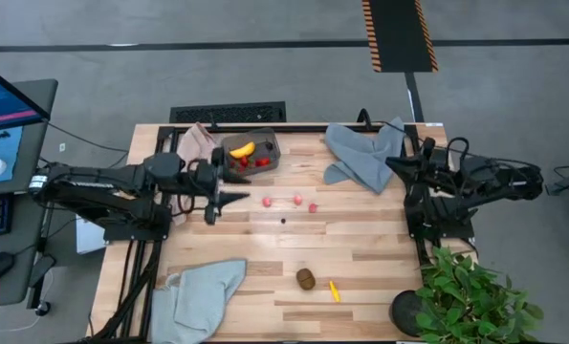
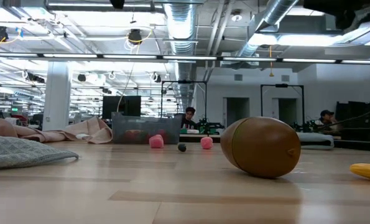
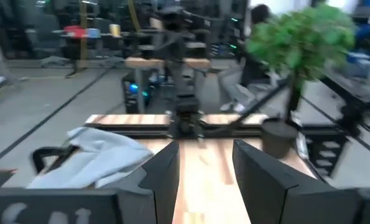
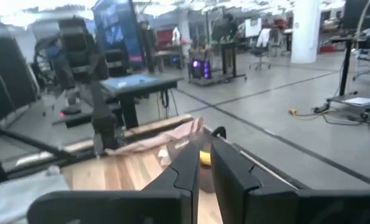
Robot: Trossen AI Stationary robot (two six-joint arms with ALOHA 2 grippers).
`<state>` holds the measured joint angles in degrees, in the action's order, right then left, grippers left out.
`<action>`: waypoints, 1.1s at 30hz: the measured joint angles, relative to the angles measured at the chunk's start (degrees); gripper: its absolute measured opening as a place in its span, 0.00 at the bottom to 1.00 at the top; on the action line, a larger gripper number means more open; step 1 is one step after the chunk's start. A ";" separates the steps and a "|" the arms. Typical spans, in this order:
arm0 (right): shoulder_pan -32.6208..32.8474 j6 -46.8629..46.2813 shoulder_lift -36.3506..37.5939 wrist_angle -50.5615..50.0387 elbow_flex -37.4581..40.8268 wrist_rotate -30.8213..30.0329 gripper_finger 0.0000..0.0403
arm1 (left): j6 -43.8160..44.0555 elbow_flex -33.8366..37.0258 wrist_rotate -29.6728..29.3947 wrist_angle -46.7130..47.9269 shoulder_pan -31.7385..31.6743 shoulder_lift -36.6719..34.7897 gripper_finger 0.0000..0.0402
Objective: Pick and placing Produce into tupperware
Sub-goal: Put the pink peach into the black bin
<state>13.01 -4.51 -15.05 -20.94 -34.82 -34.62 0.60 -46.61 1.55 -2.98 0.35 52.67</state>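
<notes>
Tub [image 1: 252, 151] at far table edge, long axis crosswise; banana [image 1: 242, 150] inside.
Left gripper [image 1: 229, 199] parted, empty, beside it; right gripper [image 4: 204, 163] slightly open, empty, at the right table edge.

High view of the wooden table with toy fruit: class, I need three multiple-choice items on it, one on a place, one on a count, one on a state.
1. Where is the yellow toy banana?
A in the translucent grey plastic tub
B on a cloth
C beside the plant

2. How many small pink berries lie in a row mid-table?
A one
B three
C five

3. The left gripper is:
A open, empty
B holding the kiwi
C inside the tub

Answers: 1 A, the banana lies in the tub. 2 B, three berries. 3 A, the left gripper fingers stand apart, nothing between.
</notes>
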 joint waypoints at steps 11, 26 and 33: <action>-0.11 -7.61 -12.46 -8.66 -5.39 1.24 0.47 | 2.35 26.20 -6.32 -30.07 9.32 -14.02 0.35; -12.41 -18.41 -33.41 -11.90 -5.97 3.97 0.70 | 1.82 34.40 -9.95 -28.44 11.07 -21.30 0.35; -14.66 -14.97 -44.47 -4.60 -5.99 10.98 0.70 | 4.60 34.40 -9.95 -27.62 11.07 -19.96 0.35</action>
<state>-1.65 -19.48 -59.52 -25.54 -40.82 -23.64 5.19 -12.21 -8.41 -30.61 11.42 32.71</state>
